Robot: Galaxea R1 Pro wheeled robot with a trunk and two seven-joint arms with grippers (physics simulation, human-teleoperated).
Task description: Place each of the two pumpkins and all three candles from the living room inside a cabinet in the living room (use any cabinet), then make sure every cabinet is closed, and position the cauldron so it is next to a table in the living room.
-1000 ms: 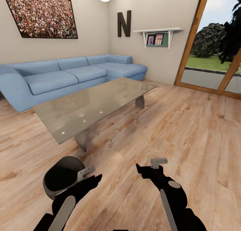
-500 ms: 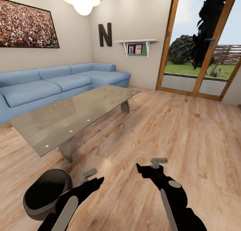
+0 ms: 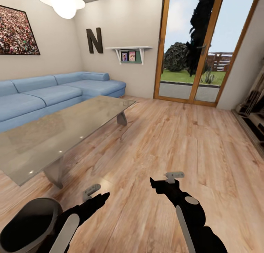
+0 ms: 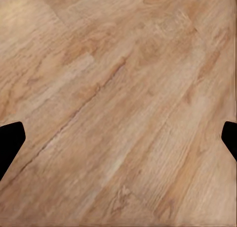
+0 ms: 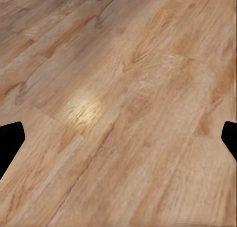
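Note:
The black cauldron [image 3: 27,223] stands on the wood floor at the lower left, close beside my left forearm and a short way from the near corner of the glass coffee table [image 3: 55,136]. My left gripper [image 3: 105,196] hangs open over bare floor, to the right of the cauldron. In the left wrist view its fingertips [image 4: 10,140] are spread wide around floorboards, with the left gripper [image 4: 118,143] holding nothing. My right gripper [image 3: 152,182] is open too, and the right gripper [image 5: 118,140] has floorboards between its tips. Pumpkins and candles are out of view.
A blue corner sofa [image 3: 47,92] lines the left and back walls behind the table. Glass patio doors [image 3: 190,48] fill the far wall. A dark structure shows at the right edge; I cannot tell what it is.
The camera has turned right: sofa, table and cauldron slid left in the picture, while the patio doors and the dark structure at the right edge came in. Both arms keep the same pose.

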